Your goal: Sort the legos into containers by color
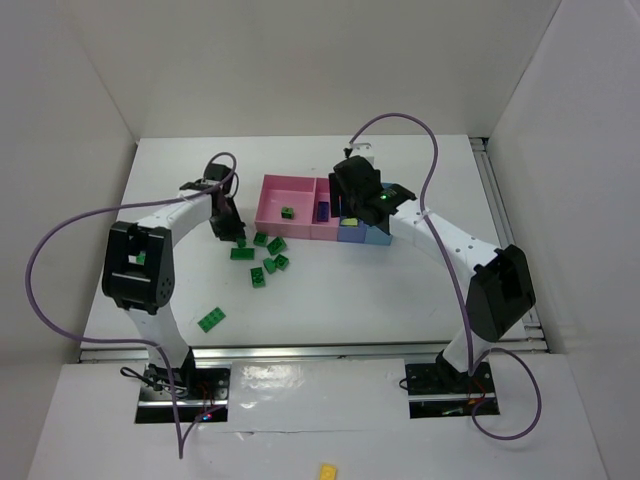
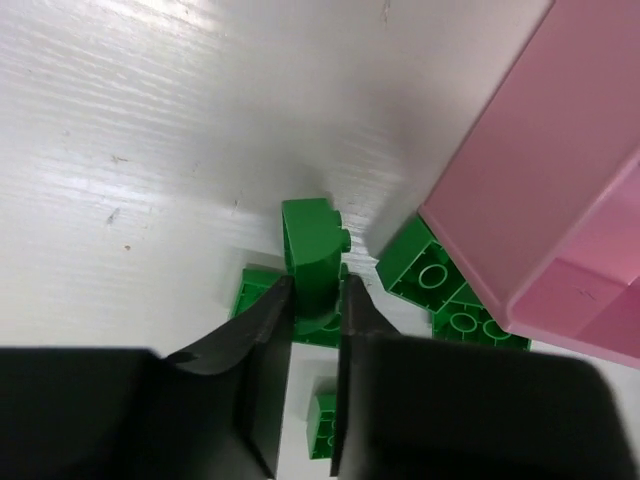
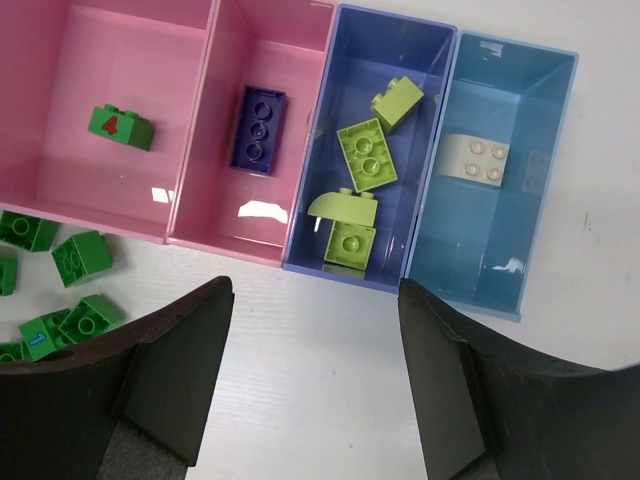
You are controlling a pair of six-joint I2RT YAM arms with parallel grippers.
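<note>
Left tool (image 2: 317, 292): closed on a green curved brick (image 2: 310, 240), close to the pink wall of the tray (image 3: 90, 60).
Right tool (image 3: 312, 300): open, nothing gripped, positioned over the tray's near edge.
Pink compartments: one green brick (image 3: 120, 126); one purple brick (image 3: 258, 128).
Blue compartment: yellow-green bricks (image 3: 365, 155).
Light-blue compartment: a beige brick (image 3: 476, 160).
Desk (image 1: 350, 300): loose green bricks (image 1: 268, 255) are scattered just beside the tray; a lone green brick (image 1: 211, 319) is seen well apart.
</note>
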